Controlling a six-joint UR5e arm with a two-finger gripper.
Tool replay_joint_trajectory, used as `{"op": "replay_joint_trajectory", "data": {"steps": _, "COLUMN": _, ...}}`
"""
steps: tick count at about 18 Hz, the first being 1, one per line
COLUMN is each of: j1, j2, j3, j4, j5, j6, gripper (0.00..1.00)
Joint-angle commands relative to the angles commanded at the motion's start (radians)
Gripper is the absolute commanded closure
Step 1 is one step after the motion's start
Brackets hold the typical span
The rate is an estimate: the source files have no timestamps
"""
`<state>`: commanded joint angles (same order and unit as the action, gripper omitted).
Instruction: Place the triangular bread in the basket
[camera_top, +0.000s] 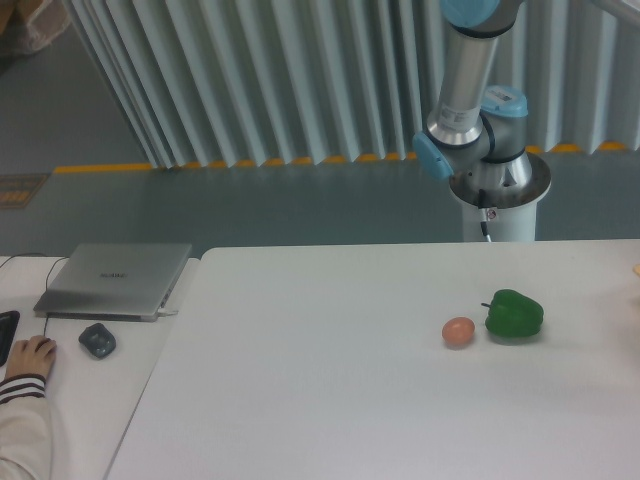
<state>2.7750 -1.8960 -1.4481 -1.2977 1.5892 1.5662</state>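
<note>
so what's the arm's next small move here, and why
Probably swing the arm toward the table's right edge. Its hand is out of view, and only an egg and a green pepper lie in plain sight on the table. No bread or basket shows clearly; a pale sliver at the right border may be one of them.

Bright, even, cool light with faint shadows; slightly soft focus throughout.
</note>
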Motion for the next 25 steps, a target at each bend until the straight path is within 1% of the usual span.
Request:
{"op": "replay_joint_trajectory", "data": {"steps": 1, "j1": -0.005, "j2": 0.002, "j3": 0.002, "j4": -0.003, "j5": 0.002, "j6": -0.005, "gripper": 0.00}}
{"op": "replay_joint_trajectory", "data": {"steps": 2, "j1": -0.032, "j2": 0.005, "j3": 0.003, "j4": -0.009, "j5": 0.011, "j6": -0.006, "gripper": 0.00}}
{"op": "replay_joint_trajectory", "data": {"steps": 5, "j1": -0.052, "j2": 0.025, "j3": 0.011, "j4": -0.052, "j5": 0.009, "j6": -0.006, "gripper": 0.00}}
{"op": "replay_joint_trajectory", "data": {"steps": 6, "j1": -0.070, "j2": 0.023, "j3": 0.011, "j4": -0.069, "j5": 0.014, "j6": -0.002, "gripper": 0.00}}
{"op": "replay_joint_trajectory", "data": {"steps": 8, "j1": -0.083, "j2": 0.025, "j3": 0.011, "j4": -0.077, "j5": 0.015, "j6": -0.002, "gripper": 0.00}}
{"op": "replay_joint_trajectory", "data": {"steps": 10, "j1": -0.100, "j2": 0.026, "j3": 0.009, "j4": -0.106, "j5": 0.015, "j6": -0.006, "gripper": 0.00}}
{"op": "replay_joint_trajectory", "data": {"steps": 13, "j1": -0.149, "j2": 0.034, "j3": 0.000, "j4": -0.117, "j5": 0.040, "j6": -0.014, "gripper": 0.00}}
{"op": "replay_joint_trajectory", "data": {"steps": 14, "j1": -0.164, "j2": 0.038, "j3": 0.002, "j4": -0.129, "j5": 0.049, "j6": -0.014, "gripper": 0.00}}
{"op": "replay_joint_trajectory", "data": {"steps": 16, "j1": -0.170, "j2": 0.041, "j3": 0.003, "j4": -0.158, "j5": 0.051, "j6": -0.012, "gripper": 0.00}}
{"op": "replay_joint_trajectory", "data": {"steps": 18, "j1": -0.176, "j2": 0.049, "j3": 0.005, "j4": -0.193, "j5": 0.098, "j6": -0.008, "gripper": 0.00}}
{"op": "replay_joint_trajectory", "data": {"steps": 19, "j1": -0.201, "j2": 0.048, "j3": 0.005, "j4": -0.199, "j5": 0.144, "j6": -0.008, "gripper": 0.00}}
{"op": "replay_joint_trajectory", "data": {"steps": 20, "j1": -0.209, "j2": 0.048, "j3": 0.000, "j4": -0.199, "j5": 0.161, "j6": -0.005, "gripper": 0.00}}
{"op": "replay_joint_trajectory", "data": {"steps": 21, "j1": -0.212, "j2": 0.049, "j3": -0.002, "j4": -0.199, "j5": 0.153, "j6": -0.005, "gripper": 0.00}}
{"op": "replay_joint_trajectory", "data": {"steps": 23, "j1": -0.216, "j2": 0.055, "j3": -0.021, "j4": -0.198, "j5": 0.085, "j6": -0.009, "gripper": 0.00}}
{"op": "replay_joint_trajectory", "data": {"steps": 25, "j1": -0.224, "j2": 0.071, "j3": -0.040, "j4": -0.195, "j5": 0.046, "j6": -0.015, "gripper": 0.00}}
